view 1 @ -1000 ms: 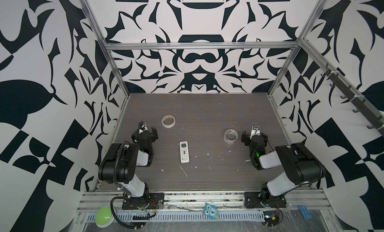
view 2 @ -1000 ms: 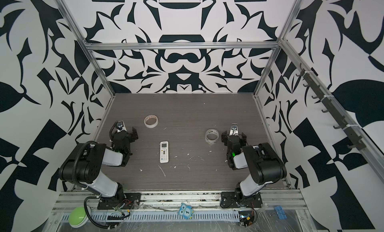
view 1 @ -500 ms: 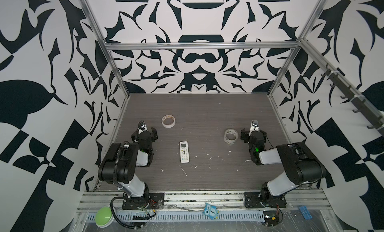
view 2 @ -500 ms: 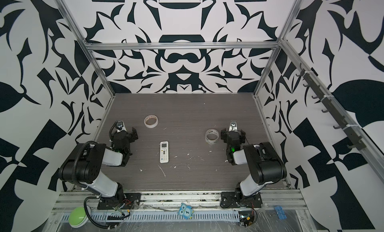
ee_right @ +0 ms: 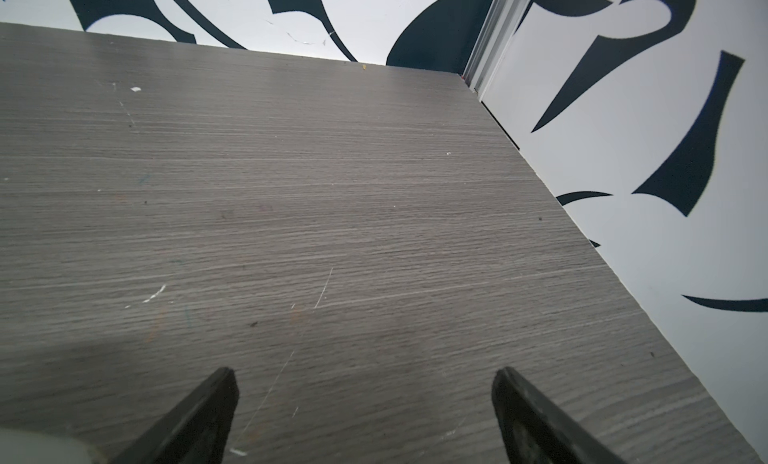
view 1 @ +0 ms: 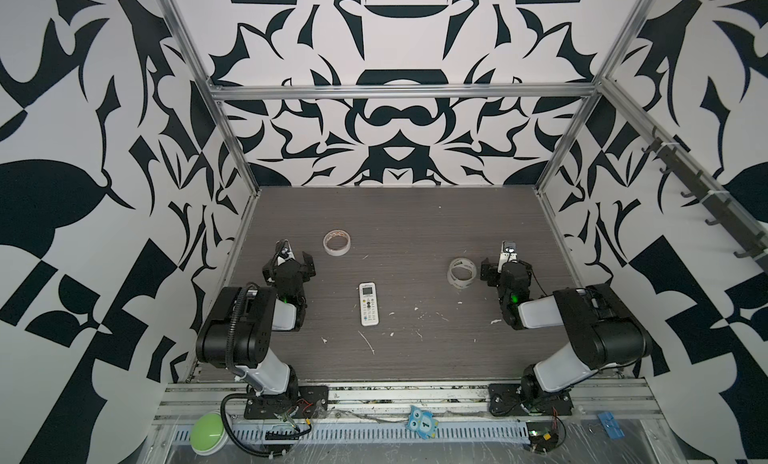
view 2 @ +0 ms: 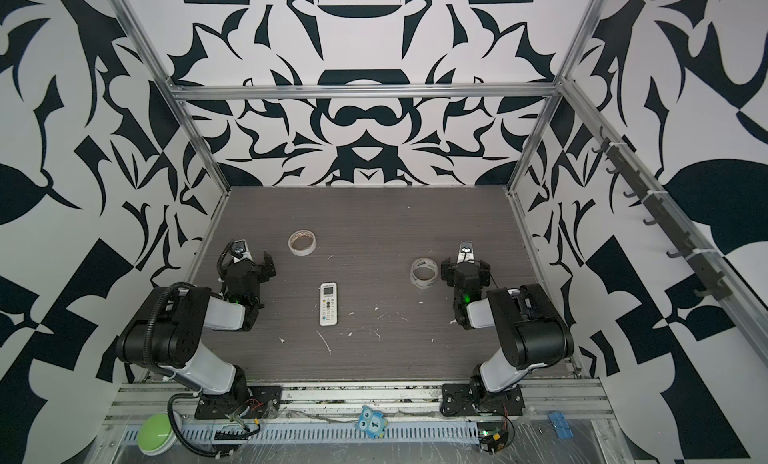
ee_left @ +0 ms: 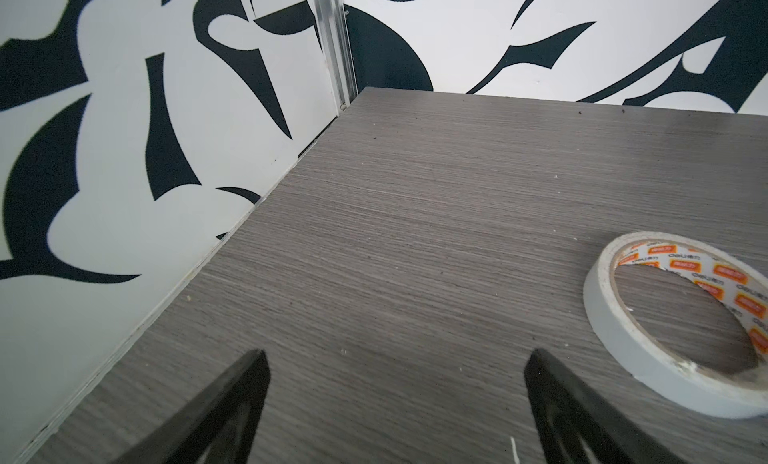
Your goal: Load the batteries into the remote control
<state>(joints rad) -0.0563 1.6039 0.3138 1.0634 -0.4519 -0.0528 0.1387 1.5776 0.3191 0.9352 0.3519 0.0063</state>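
Observation:
The remote control (view 1: pixel 368 304) (view 2: pixel 328 304) lies face up in the middle of the grey table, display end toward the back wall. No batteries show in any view. My left gripper (view 1: pixel 289 263) (view 2: pixel 246 265) rests low at the left, a short way from the remote. It stands open over bare table (ee_left: pixel 397 358). My right gripper (view 1: pixel 507 269) (view 2: pixel 465 269) rests low at the right, farther from the remote. It is open too, with only table between its fingers (ee_right: pixel 365 374).
A white tape roll (view 1: pixel 337 249) (view 2: pixel 302 249) (ee_left: pixel 619 341) lies just behind and right of the left gripper. A clear tape roll (view 1: pixel 451 274) (view 2: pixel 413 274) sits beside the right gripper. White scraps (view 1: pixel 419 314) dot the table right of the remote. Patterned walls close three sides.
The right arm has shifted slightly back and toward the middle. The left arm, the remote and both tape rolls have not moved.

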